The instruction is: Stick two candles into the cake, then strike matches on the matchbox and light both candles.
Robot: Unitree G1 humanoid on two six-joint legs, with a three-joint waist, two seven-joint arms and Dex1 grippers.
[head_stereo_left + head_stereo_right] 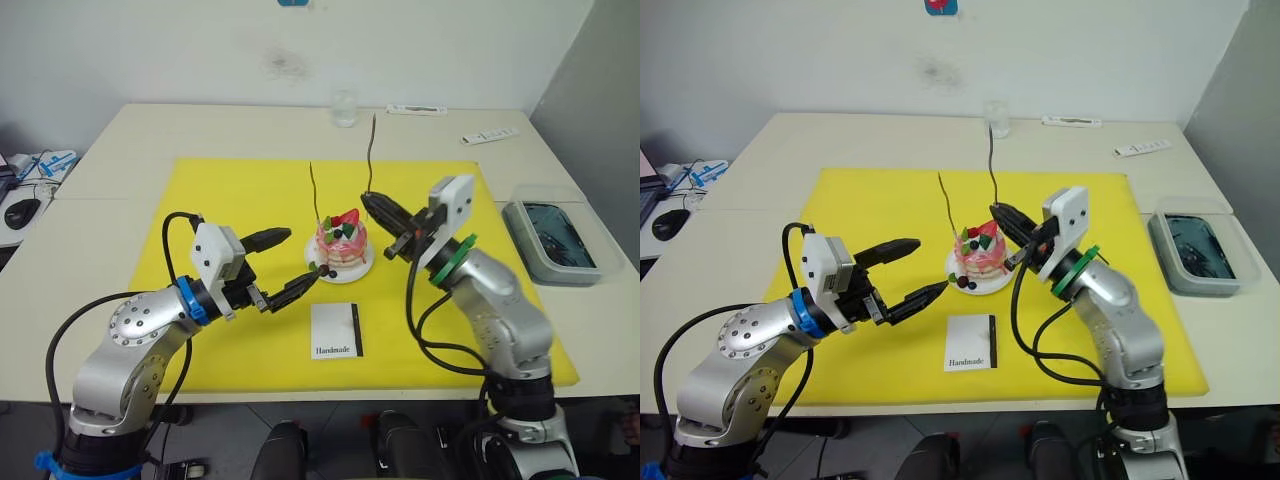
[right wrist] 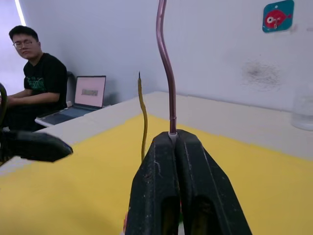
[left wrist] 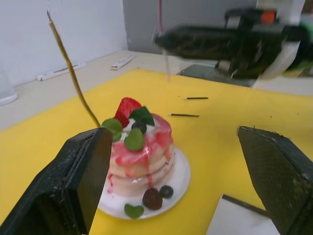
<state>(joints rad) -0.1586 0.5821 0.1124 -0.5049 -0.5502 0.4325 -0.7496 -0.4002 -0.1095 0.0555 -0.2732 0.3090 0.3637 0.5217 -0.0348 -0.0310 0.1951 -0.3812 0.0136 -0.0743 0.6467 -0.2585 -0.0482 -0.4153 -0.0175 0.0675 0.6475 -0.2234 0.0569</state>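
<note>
Right gripper [image 1: 383,212], jaws pinching the second candle [image 1: 372,150] near its base above the cake [image 1: 341,240]; thin, probably bendable; left gripper [image 1: 300,262] spread.

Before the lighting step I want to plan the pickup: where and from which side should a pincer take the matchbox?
The matchbox lies flat on the yellow mat, in front of the cake, with its dark striking strip along its right long edge. Probably best to come from above and pinch across the two short ends, leaving the strip uncovered. The open left pincer is nearer; the right pincer holds a candle.
</note>
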